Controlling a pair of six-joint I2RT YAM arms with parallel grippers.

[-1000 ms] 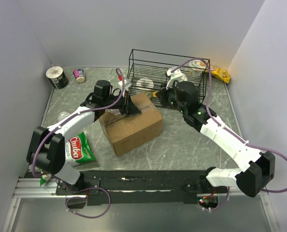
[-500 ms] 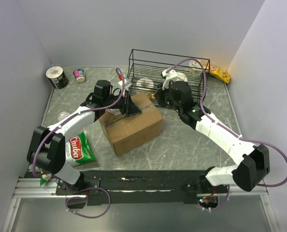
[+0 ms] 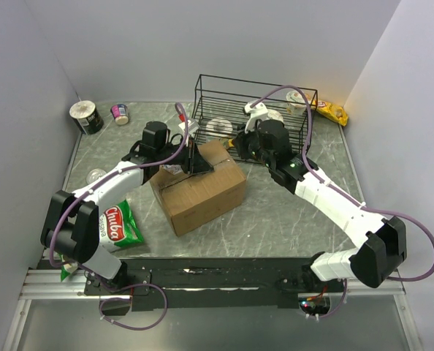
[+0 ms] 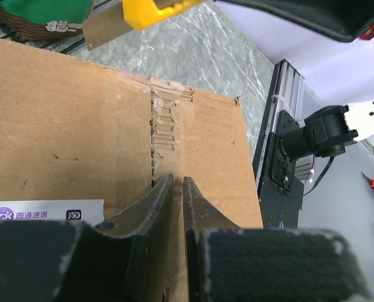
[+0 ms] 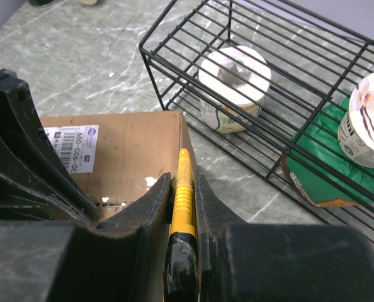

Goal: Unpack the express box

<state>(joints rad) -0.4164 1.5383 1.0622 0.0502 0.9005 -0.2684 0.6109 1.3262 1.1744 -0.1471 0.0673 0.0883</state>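
The express box (image 3: 199,186) is a brown carton with a white label (image 5: 73,148), and it stands mid-table. My left gripper (image 3: 195,162) rests on its top; in the left wrist view its fingers (image 4: 177,179) lie almost together on the cardboard (image 4: 80,138) beside the torn seam, with nothing visible between them. My right gripper (image 3: 239,146) hovers at the box's far right corner, shut on a yellow utility knife (image 5: 184,182). The knife points left, toward the box's far corner. Its yellow body (image 4: 152,9) and blade (image 4: 105,31) show at the top of the left wrist view.
A black wire basket (image 3: 224,88) stands just behind the box, holding two cups (image 5: 234,82) (image 5: 366,119) and a green packet (image 5: 319,170). A green Chuba bag (image 3: 118,225) lies front left. Two cups (image 3: 85,117) (image 3: 120,114) sit back left, a yellow packet (image 3: 334,112) back right.
My right arm has carried the knife leftward from the basket front toward the box's far corner. The left arm and the box have stayed put.
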